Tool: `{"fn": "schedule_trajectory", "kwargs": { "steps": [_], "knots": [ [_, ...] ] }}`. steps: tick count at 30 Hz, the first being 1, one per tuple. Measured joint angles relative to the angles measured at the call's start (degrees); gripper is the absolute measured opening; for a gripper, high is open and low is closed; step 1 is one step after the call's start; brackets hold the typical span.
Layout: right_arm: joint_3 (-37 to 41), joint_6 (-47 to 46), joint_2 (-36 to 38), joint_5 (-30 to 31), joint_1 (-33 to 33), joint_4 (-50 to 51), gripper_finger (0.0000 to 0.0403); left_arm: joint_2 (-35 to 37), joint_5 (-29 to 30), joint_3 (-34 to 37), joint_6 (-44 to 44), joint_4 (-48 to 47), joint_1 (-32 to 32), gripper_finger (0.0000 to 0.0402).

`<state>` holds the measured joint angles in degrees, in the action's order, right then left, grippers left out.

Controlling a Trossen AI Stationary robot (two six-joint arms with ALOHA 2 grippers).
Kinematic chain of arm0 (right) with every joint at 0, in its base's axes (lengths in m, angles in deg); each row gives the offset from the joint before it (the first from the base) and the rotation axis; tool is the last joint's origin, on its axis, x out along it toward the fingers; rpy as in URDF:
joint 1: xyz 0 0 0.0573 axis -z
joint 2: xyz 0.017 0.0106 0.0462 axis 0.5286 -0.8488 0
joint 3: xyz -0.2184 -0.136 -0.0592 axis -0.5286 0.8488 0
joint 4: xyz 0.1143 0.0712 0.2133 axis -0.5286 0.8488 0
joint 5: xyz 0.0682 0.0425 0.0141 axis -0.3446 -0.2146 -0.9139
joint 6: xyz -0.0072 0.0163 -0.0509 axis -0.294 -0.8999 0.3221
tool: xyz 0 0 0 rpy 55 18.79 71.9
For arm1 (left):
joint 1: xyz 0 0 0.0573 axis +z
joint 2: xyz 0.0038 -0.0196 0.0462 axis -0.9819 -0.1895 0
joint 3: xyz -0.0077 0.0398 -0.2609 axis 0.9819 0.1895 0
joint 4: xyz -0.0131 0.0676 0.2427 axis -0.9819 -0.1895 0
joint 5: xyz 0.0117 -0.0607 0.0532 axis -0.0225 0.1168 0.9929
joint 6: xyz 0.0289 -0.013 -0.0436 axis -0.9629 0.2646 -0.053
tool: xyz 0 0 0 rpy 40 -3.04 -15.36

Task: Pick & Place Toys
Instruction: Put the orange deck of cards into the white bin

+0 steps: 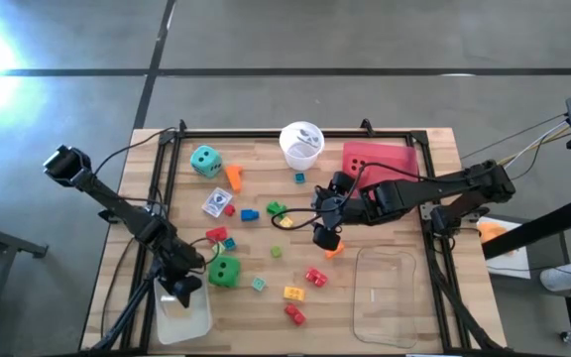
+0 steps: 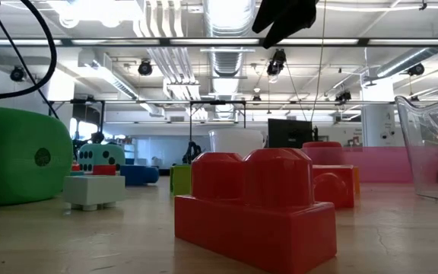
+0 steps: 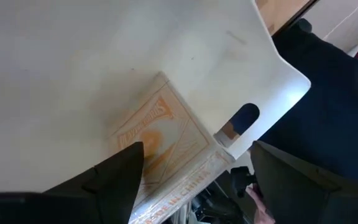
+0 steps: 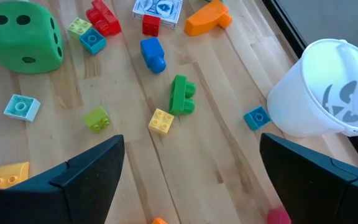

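My left gripper is open over the white tray at the table's near left. An orange-printed card pack lies flat on the tray floor between its fingers. My right gripper is open and empty above mid-table, just over a small orange brick. Bright bricks lie scattered on the wood, among them a green one, a blue one and a yellow one. The green die and the teal die rest on the table. A red die shows. My left gripper has one fingertip standing over the card pack's edge. Whether it touches the pack I cannot tell. The other finger stands apart from the pack. The pack lies flat in the tray.
The white cup and the pink tray stand at the far side. The clear tray is at the near right. A wrapped blue card pack lies left of centre. Red bricks and a yellow brick lie near the front.
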<state>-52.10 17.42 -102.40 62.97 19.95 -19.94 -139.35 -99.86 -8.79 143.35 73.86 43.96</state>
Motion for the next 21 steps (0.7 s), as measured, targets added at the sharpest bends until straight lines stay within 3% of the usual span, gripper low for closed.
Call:
{"fn": "schedule_trajectory", "kwargs": {
  "steps": [10, 16, 21],
  "knots": [
    [0.0, 0.07, 0.0, 0.0, 0.0, -0.07, 0.0367, -0.02, -0.32, -1.03, -8.25, -2.98, -0.11, 0.0302],
    [0.02, 0.13, 0.0, 0.0, 0.0, -0.07, 0.0367, -0.24, 4.82, -6.75, -19.17, -14.61, -0.01, 0.0303],
    [0.02, 0.13, 0.0, 0.0, 0.0, -0.09, 0.0367, -0.28, 6.06, -7.52, -20.31, -15.99, 0.0, 0.0303]
  ]
}}
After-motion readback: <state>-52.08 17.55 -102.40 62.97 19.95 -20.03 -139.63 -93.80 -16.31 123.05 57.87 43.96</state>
